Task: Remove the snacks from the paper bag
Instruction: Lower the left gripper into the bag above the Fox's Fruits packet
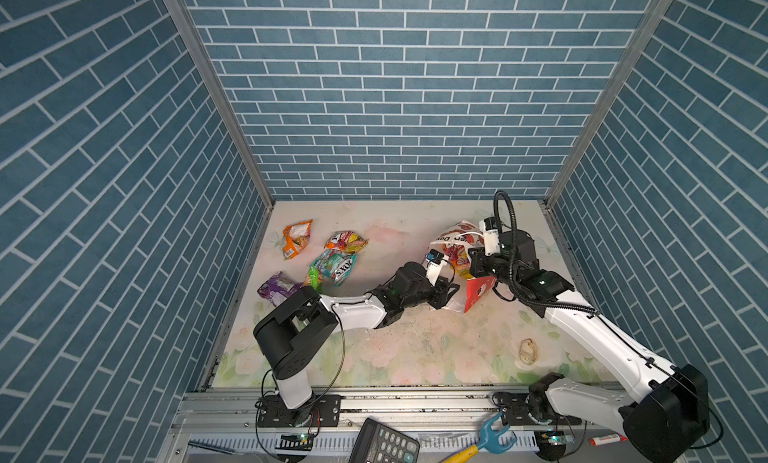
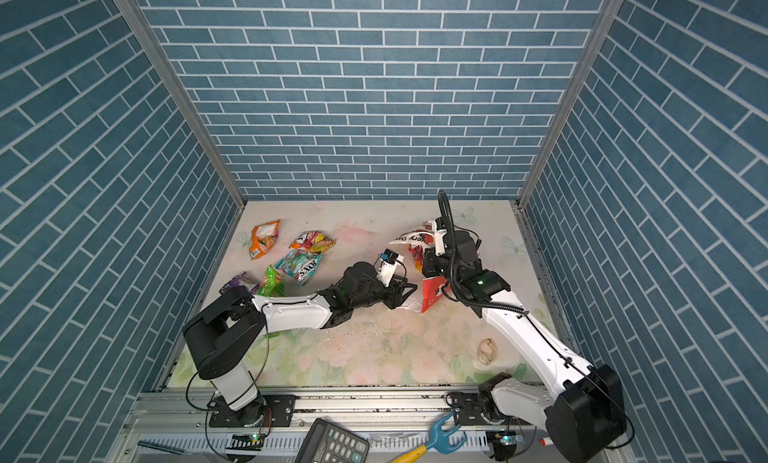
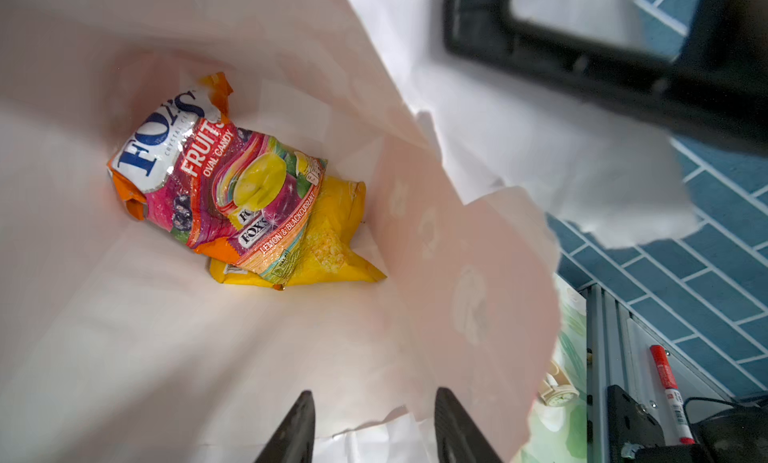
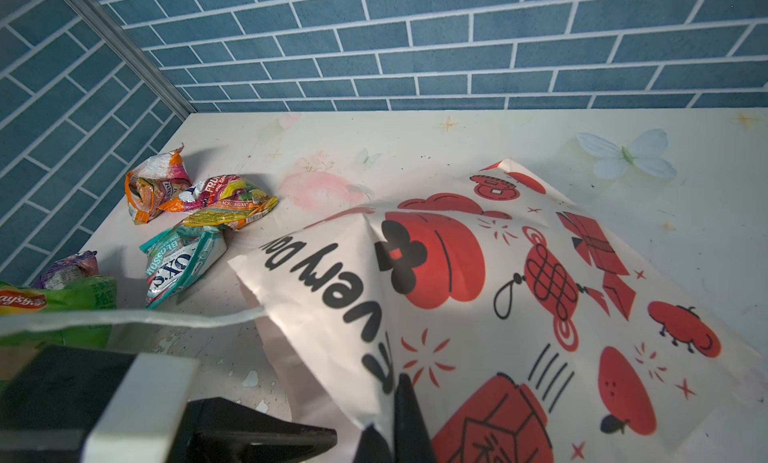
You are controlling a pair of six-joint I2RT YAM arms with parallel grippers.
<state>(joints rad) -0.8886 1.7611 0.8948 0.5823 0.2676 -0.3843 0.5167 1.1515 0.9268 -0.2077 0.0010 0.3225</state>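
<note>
Blue brick walls (image 1: 415, 108) are surrounding a floral table (image 1: 415, 348), where the right gripper (image 4: 386, 411) is pinching the paper bag (image 4: 498, 274) by its rim. The left gripper (image 3: 374, 394) is hovering at the bag's mouth, fingers apart and empty. Inside, a FOX'S packet (image 3: 216, 182) is lying on a yellow packet (image 3: 332, 232).

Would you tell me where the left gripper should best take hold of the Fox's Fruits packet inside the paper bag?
The Fox's Fruits packet lies on top of the yellow packet. I would grip its crinkled edge that overlaps the yellow one, the left gripper coming straight in through the open mouth of the paper bag, jaws straddling that edge.
</note>
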